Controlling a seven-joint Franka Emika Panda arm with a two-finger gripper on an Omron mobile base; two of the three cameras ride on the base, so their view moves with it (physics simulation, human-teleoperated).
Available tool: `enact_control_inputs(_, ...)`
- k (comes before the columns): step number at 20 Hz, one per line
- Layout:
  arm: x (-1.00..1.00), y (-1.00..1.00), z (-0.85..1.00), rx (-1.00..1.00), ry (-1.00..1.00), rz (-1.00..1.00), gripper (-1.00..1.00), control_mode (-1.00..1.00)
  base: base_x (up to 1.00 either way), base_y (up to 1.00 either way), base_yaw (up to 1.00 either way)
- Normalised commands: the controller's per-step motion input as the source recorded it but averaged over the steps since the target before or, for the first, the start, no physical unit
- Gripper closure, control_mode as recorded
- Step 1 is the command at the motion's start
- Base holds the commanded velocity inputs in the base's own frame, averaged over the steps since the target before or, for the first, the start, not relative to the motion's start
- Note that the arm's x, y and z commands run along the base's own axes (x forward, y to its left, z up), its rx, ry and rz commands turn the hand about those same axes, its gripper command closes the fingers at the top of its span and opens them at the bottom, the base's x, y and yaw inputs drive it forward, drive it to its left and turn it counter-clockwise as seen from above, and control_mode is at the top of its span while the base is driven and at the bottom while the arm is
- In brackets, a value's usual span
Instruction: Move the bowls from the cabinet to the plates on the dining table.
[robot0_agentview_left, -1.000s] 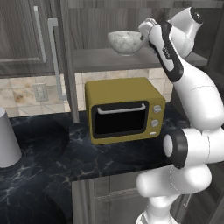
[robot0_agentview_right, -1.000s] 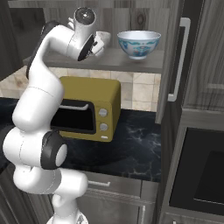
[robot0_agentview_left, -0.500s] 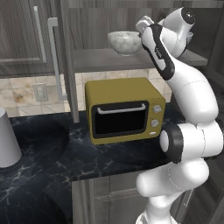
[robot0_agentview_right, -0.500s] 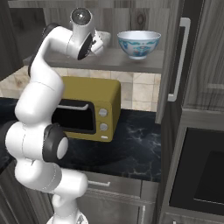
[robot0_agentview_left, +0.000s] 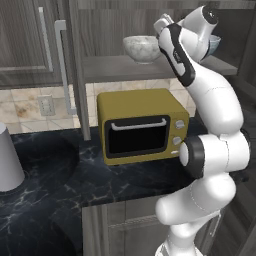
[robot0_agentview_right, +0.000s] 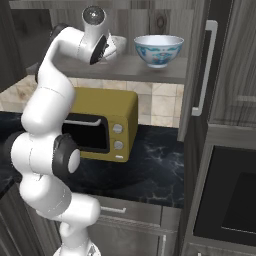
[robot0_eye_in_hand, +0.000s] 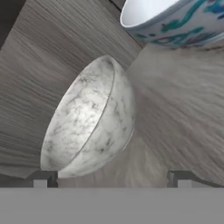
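Marbled grey-white stone bowl (robot0_agentview_left: 141, 48) upright on the shelf (robot0_agentview_left: 115, 67) of the open dark wood-grain cabinet (robot0_agentview_right: 210, 60). White bowl with blue pattern (robot0_agentview_right: 159, 50), white inside, upright on the same shelf, near the marbled bowl but apart from it.

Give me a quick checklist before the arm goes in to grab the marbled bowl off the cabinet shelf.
1. Gripper open wide: ok.
2. Marbled bowl ahead of the fingertips, between their lines: ok.
3. Nothing held yet: ok.
4. Patterned bowl standing apart from the marbled one: ok.
5. Cabinet door swung open, shelf reachable: ok.
6. Fingers straddling the bowl's rim: not yet.
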Motion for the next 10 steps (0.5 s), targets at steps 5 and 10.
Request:
enact_control_inputs(5, 0.27, 0.0, -0.01, 0.08, 0.11, 0.0, -1.0, -1.0, 0.0, 0.0, 0.0)
enact_control_inputs(10, 0.29, 0.0, 0.0, 0.06, 0.1, 0.0, -1.0, -1.0, 0.0, 0.0, 0.0)
